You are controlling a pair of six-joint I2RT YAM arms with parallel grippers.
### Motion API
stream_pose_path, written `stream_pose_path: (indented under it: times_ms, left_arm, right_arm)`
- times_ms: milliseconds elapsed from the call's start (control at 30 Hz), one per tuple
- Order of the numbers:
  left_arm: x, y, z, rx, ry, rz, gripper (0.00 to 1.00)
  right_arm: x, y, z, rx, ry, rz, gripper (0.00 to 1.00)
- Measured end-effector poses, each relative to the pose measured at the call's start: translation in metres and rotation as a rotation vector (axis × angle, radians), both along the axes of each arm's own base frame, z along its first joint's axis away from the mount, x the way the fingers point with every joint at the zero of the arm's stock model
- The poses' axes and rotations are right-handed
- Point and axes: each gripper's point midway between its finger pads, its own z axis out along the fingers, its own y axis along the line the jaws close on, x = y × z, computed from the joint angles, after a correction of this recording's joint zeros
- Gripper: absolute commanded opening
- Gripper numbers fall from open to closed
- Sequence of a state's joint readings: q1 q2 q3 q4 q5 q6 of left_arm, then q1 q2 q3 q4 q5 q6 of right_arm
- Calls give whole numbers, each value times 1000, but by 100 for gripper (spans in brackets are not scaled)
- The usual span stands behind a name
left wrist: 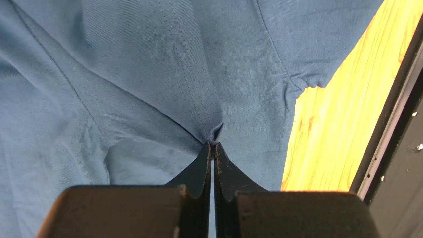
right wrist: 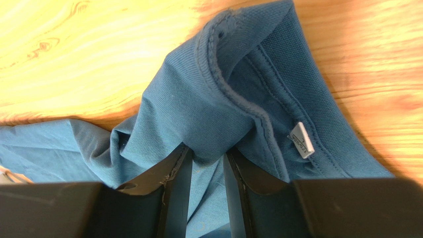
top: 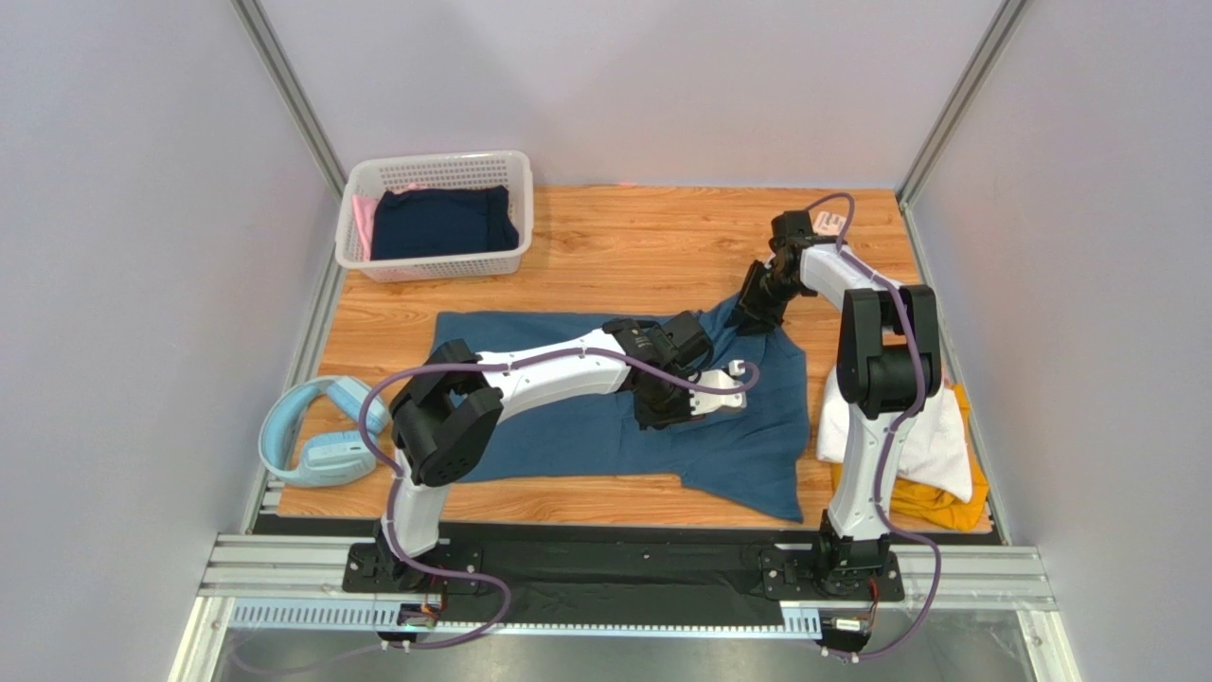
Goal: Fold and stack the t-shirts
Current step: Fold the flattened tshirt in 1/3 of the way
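Observation:
The large teal-blue t-shirt (top: pixel 569 426) lies spread over the middle of the wooden table. My left gripper (top: pixel 719 395) is low over its right part. In the left wrist view its jaws (left wrist: pixel 213 145) are pressed together on a pinch of the teal fabric (left wrist: pixel 149 74) by a seam. My right gripper (top: pixel 747 310) is at the shirt's far edge. In the right wrist view it (right wrist: pixel 206 153) grips a bunched fold of the shirt (right wrist: pixel 198 109) beside the collar, whose white tag (right wrist: pixel 301 140) shows. A folded white t-shirt (top: pixel 932 441) lies on a mustard-yellow one (top: pixel 946 505) at the right.
A white lattice basket (top: pixel 427 263) at the back left holds a dark navy garment and something pink. A pale-blue rounded item (top: pixel 320 434) lies at the left table edge. Metal frame posts and grey walls enclose the table. Bare wood (top: pixel 640 235) shows behind the shirt.

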State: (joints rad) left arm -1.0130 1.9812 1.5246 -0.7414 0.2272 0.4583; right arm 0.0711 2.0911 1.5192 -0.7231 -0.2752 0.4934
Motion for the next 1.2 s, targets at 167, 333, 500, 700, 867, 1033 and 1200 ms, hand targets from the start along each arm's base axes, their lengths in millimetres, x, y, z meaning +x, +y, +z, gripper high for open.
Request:
stream_pose_path:
  times_ms: [167,333,500,700,867,1033,1200]
  left_arm:
    - [-1,0,-1,-2,7,-6,8]
    - [14,3,7,-17,9,34,19]
    - [64,40,33,-57,-8,189,31]
    - [124,150,65,-100,-63,488,50]
    - [111,208,43,-36,-33,607,50]
    - [78,227,0,67,48,620,48]
    - [76,248,-22,107,66,673,45]
  right_arm:
    - [-1,0,0,1,2,0,35]
    - [0,-2,0,-16,6,-3,35]
    - [3,-8,0,-39,8,-17,35]
    - [5,-21,0,-45,8,-46,34]
    - [6,-25,0,-45,8,-57,34]
    - [6,-26,0,-45,8,-58,35]
    - [6,-27,0,-43,8,-62,35]
